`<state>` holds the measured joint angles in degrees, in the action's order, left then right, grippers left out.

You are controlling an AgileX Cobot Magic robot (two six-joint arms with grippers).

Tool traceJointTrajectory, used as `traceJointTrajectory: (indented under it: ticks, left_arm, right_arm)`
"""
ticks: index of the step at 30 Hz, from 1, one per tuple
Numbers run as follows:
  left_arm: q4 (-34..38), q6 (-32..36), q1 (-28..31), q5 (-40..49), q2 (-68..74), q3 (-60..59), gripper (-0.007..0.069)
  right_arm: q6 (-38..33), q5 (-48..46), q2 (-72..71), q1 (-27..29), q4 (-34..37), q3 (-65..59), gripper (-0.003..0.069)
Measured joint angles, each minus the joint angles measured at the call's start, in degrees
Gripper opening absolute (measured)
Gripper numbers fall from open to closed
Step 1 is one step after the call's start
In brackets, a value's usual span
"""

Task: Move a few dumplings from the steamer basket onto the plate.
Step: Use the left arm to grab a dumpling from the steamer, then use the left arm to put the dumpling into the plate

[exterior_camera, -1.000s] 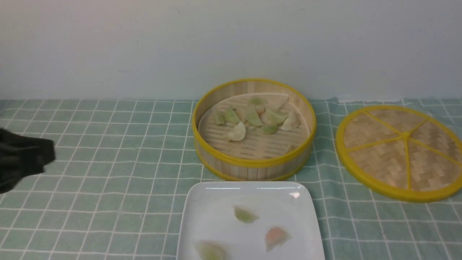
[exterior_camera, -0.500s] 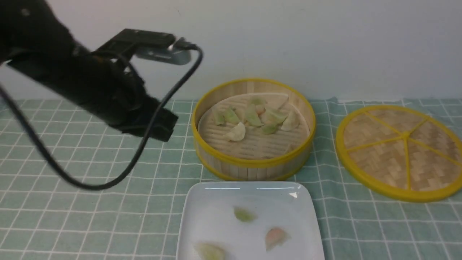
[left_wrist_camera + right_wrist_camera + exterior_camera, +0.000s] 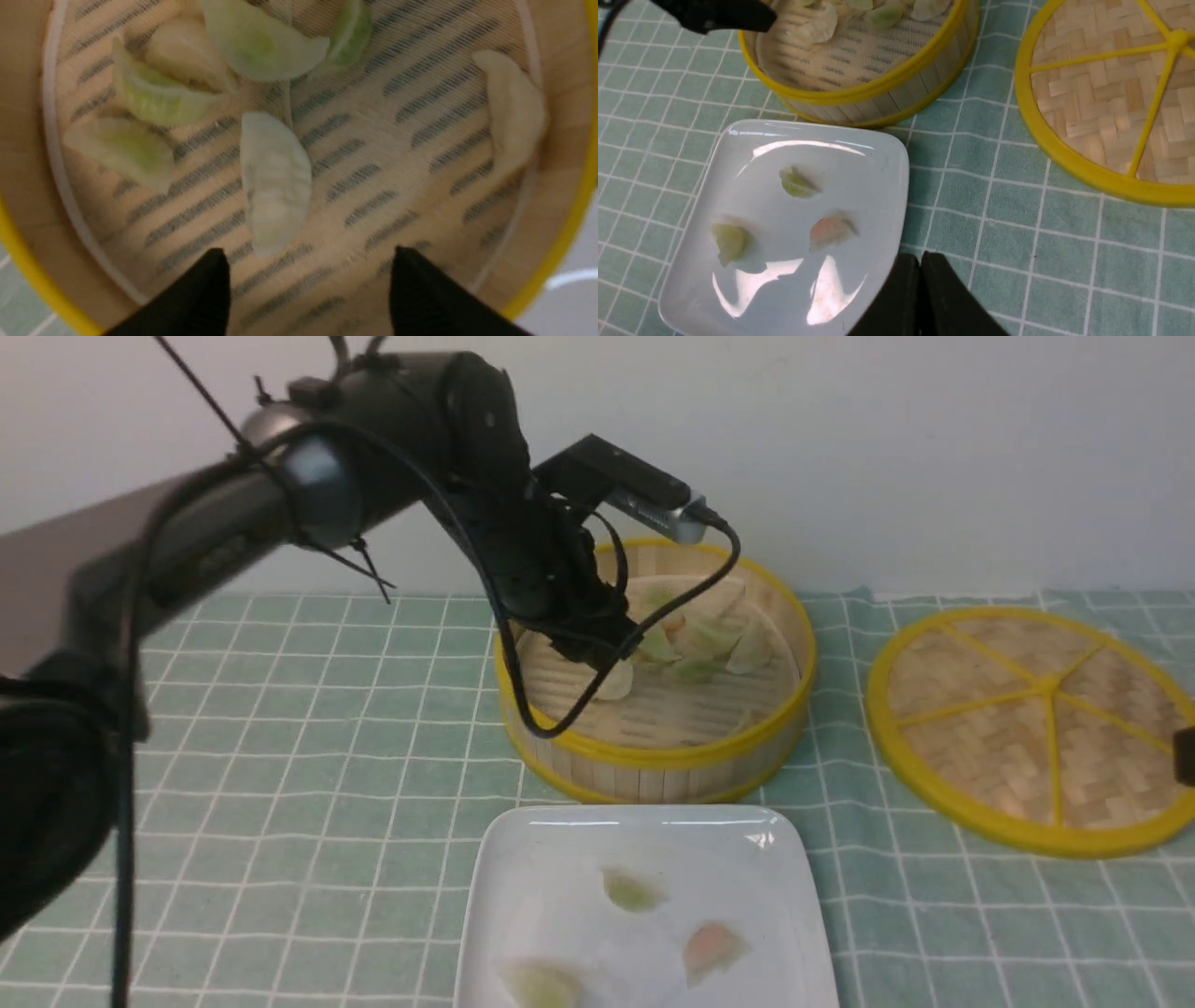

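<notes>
The steamer basket (image 3: 653, 761) stands mid-table and holds several dumplings (image 3: 709, 639). My left gripper (image 3: 607, 658) reaches down into its left side. In the left wrist view the left gripper (image 3: 310, 252) is open with only bare slatted floor between its fingers. A cream-white dumpling (image 3: 275, 182) lies just ahead of the tips, apart from them. The white plate (image 3: 560, 859) sits in front of the basket with three dumplings on it: two green (image 3: 633, 889) (image 3: 541, 985) and one pinkish-orange (image 3: 712, 947). My right gripper (image 3: 920, 255) is shut and empty, off to the right of the plate.
The flat woven lid (image 3: 1036, 723) with yellow spokes lies to the right of the basket on the green checked cloth (image 3: 280, 756). The left arm's cable (image 3: 560, 719) loops over the basket's front-left rim. A pale wall rises behind the table.
My left arm swung from the table's far left to over the basket and down into it, and its jaws opened. The dumplings, the plate and the lid stayed put.
</notes>
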<state>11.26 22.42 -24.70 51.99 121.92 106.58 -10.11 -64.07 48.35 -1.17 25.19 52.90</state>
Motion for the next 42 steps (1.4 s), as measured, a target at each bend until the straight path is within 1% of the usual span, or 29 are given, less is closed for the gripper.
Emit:
traceJointTrajectory:
  ticks: [2, 4, 7, 9, 12, 15, 18, 21, 26, 27, 28, 30, 31, 33, 34, 37, 38, 40, 42]
  left_arm:
    - [0.29, -0.12, 0.00, -1.90, 2.53, 1.19, 0.0498]
    - [0.71, -0.12, 0.00, -3.43, 4.64, 1.87, 0.0530]
    - [0.96, -0.12, 0.00, -5.20, 7.30, 2.10, 0.0533]
    - [1.10, -0.14, 0.00, -6.12, 8.99, 2.10, 0.0506]
    - [1.32, -0.25, -0.05, -5.98, 10.60, 2.10, 0.0424]
    - [0.08, -0.55, -0.42, -5.02, 10.61, 2.65, 0.0262]
    - [-2.65, -1.60, -1.19, 0.19, 9.02, 3.27, 0.0269]
    - [-3.80, -3.07, -1.61, 6.06, 5.62, 4.93, 0.0269]
    - [-3.06, -4.79, -1.65, 15.62, -5.27, 7.36, 0.0269]
    - [-2.57, -4.91, -1.65, 16.22, -6.18, 7.42, 0.0269]
    - [0.03, -5.88, -1.65, 17.84, -9.68, 7.45, 0.0269]
    - [2.08, -6.53, -1.85, 18.25, -11.71, 6.89, 0.0269]
    - [3.97, -6.87, -2.45, 18.30, -13.66, 4.86, 0.0269]
    - [5.33, -7.23, -4.65, 18.30, -15.84, 0.65, 0.0269]
    - [5.33, -7.23, -4.92, 18.30, -15.95, 0.15, 0.0269]
    - [5.65, -7.60, -9.99, 18.37, -15.86, -9.72, 0.0269]
    - [5.65, -7.60, -10.26, 18.43, -15.72, -9.72, 0.0269]
    - [5.33, -7.60, -12.95, 18.48, -13.26, -13.94, 0.0269]
    - [4.42, -7.67, -14.33, 18.48, -10.70, -14.66, 0.0269]
  right_arm:
    - [0.41, -0.61, 0.00, 0.00, 0.00, 0.00, -0.0015]
    - [0.46, -1.30, 0.00, 0.00, 0.00, 0.00, -0.0015]
    - [0.51, -1.78, 0.00, 0.00, 0.00, 0.00, -0.0015]
    - [0.51, -1.78, 0.00, 0.00, 0.00, 0.00, -0.0015]
    - [0.51, -1.78, 0.00, 0.00, 0.00, 0.00, -0.0015]
    - [0.51, -1.84, 0.00, 0.00, 0.00, 0.00, -0.0015]
    - [0.51, -2.30, 0.00, 0.00, -0.05, 0.00, -0.0015]
    - [0.43, -2.72, 0.00, 0.00, -0.12, 0.00, -0.0015]
    - [0.05, -3.09, 0.00, 0.00, -0.12, 0.00, -0.0015]
    - [0.00, -3.09, 0.00, 0.00, -0.17, 0.00, -0.0015]
    - [-0.24, -3.14, 0.00, 0.00, -0.23, 0.00, -0.0015]
    - [-0.42, -3.14, 0.00, 0.00, -0.30, 0.00, -0.0015]
    - [-0.57, -3.14, 0.00, 0.00, -0.59, 0.00, -0.0015]
    - [-0.64, -3.16, 0.00, 0.00, -1.03, 0.00, -0.0015]
    - [-0.61, -3.16, 0.00, 0.00, -1.05, 0.00, -0.0015]
    - [-0.66, -3.21, 0.00, 0.00, -1.05, 0.00, -0.0015]
    - [-0.66, -3.21, 0.00, 0.00, -1.05, 0.00, -0.0015]
    - [-0.86, -3.21, 0.00, 0.00, -1.40, 0.00, -0.0015]
    - [-1.05, -3.22, 0.00, 0.00, -1.75, 0.00, -0.0015]
